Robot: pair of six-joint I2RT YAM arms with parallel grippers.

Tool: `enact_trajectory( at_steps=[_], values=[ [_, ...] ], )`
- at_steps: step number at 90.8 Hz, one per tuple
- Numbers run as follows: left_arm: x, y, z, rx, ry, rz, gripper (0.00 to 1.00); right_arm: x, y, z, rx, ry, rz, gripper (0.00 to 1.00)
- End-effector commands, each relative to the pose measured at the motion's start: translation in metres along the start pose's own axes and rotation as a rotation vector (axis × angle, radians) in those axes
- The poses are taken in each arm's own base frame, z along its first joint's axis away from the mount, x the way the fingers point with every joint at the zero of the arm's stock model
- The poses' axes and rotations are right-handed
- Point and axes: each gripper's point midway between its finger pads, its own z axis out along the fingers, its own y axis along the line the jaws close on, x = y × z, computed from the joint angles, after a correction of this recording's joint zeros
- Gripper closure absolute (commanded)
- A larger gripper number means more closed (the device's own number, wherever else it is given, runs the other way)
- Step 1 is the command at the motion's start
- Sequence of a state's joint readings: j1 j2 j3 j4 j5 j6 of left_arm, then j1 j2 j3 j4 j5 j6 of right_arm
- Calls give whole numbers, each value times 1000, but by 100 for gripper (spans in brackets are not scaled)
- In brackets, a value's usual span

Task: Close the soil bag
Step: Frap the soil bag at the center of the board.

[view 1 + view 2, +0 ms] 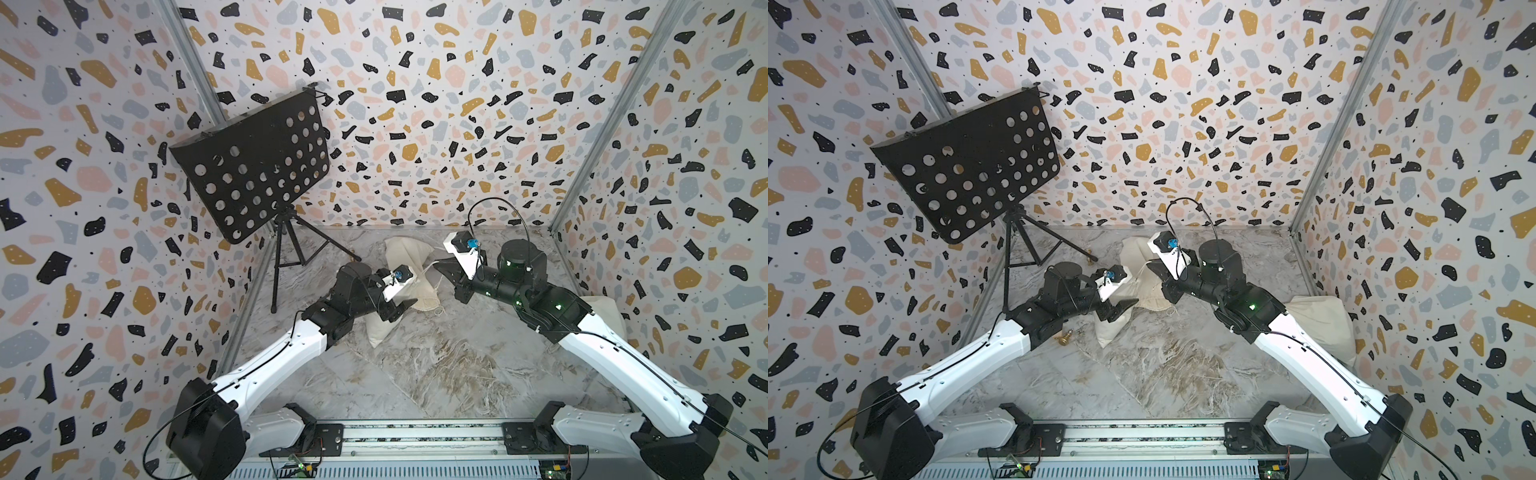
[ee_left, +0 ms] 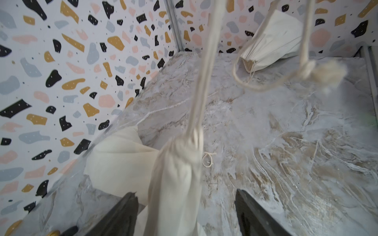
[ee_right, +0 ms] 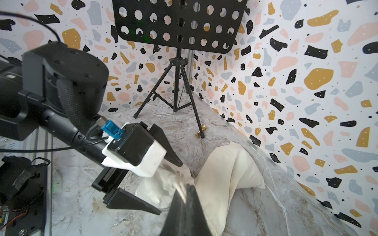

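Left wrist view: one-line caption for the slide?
Left gripper open astride the cinched soil bag, drawstring rising out of frame; second bag beyond.

We see walls (image 1: 415,83) with black, gold, pink and gray spots; the floor (image 1: 436,374) looks like gray marble; a black stand (image 1: 253,166) full of round holes sits in a corner.

Light was bright, even and diffuse, leaving only faint shadows on the floor (image 1: 436,374). Both top views were sharp, the wall (image 1: 415,104) pattern stretched toward the edges. In the left wrist view, motion blur smeared the cord (image 2: 201,81) and bag (image 2: 176,173). The right gripper (image 3: 189,186) was close and out of focus.
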State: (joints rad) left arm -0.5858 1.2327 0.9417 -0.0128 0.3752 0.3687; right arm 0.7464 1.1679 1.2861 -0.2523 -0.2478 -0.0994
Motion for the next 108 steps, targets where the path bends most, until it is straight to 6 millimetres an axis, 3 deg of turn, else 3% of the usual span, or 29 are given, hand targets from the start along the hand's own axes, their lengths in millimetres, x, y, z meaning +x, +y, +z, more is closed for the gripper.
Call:
enact_trajectory(
  at_steps=[1,18,48,64,71,80,95,108],
  values=[
    [-43,-1,-3,46,-124,37,32,-22,9,-11,-36,-36,-33,100],
    [-62,1,-3,65,-166,56,53,-19,11,-9,-40,-26,-38,100],
    [-85,-9,1,181,-199,81,62,-19,10,-12,-27,-29,-53,100],
    [-79,-14,11,241,-165,65,85,-19,9,-14,-17,-29,-56,100],
    [-64,-14,15,225,-122,60,92,-21,4,-20,19,-49,-68,100],
    [-29,-11,22,185,-32,50,100,-33,-2,-36,80,-101,-93,100],
    [38,-6,33,164,128,-22,99,-52,-9,-64,144,-171,-117,100],
    [89,-4,39,140,295,-57,98,-59,-12,-77,171,-198,-122,100]
  ],
)
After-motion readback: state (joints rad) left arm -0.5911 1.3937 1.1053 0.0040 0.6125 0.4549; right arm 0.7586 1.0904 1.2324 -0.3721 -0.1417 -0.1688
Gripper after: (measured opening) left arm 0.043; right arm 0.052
